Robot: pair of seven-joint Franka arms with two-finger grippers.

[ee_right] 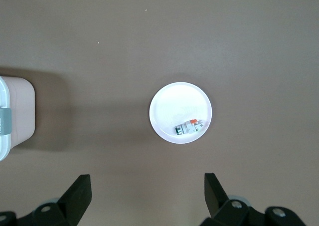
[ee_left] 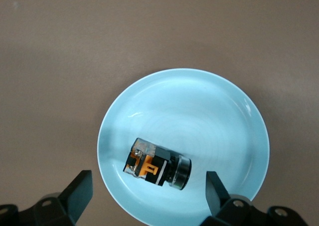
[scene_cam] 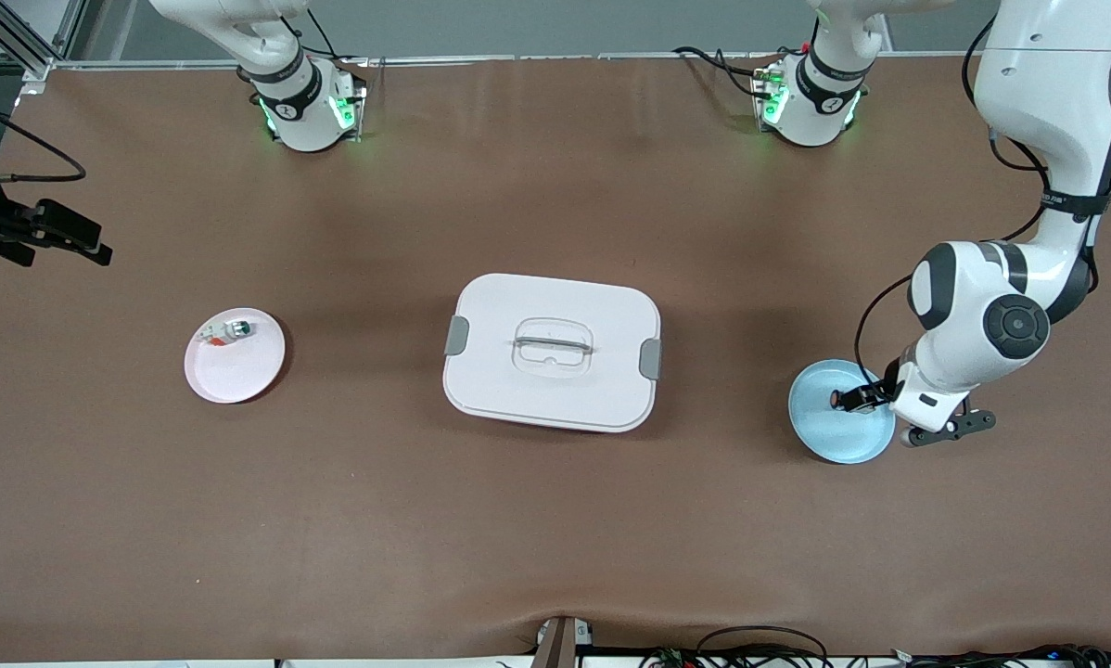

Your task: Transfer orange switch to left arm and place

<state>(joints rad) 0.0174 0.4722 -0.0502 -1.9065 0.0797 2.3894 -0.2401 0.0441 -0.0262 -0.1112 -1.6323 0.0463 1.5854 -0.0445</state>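
The orange switch (scene_cam: 836, 399) (ee_left: 157, 164), black with an orange section, lies on its side in a pale blue plate (scene_cam: 834, 438) (ee_left: 199, 111) at the left arm's end of the table. My left gripper (scene_cam: 866, 397) (ee_left: 149, 191) hangs low over that plate, open, one finger on each side of the switch and not touching it. My right gripper (scene_cam: 87, 239) (ee_right: 147, 191) is held high over the right arm's end of the table, open and empty. The white box (scene_cam: 552, 394) (ee_right: 15, 111) with grey clips stands mid-table between the two plates.
A pink plate (scene_cam: 236, 371) (ee_right: 174, 104) at the right arm's end holds a small white-and-green part with a red bit (scene_cam: 231, 331) (ee_right: 189, 127). Brown table surface surrounds the box. Cables run along the table's edge nearest the front camera.
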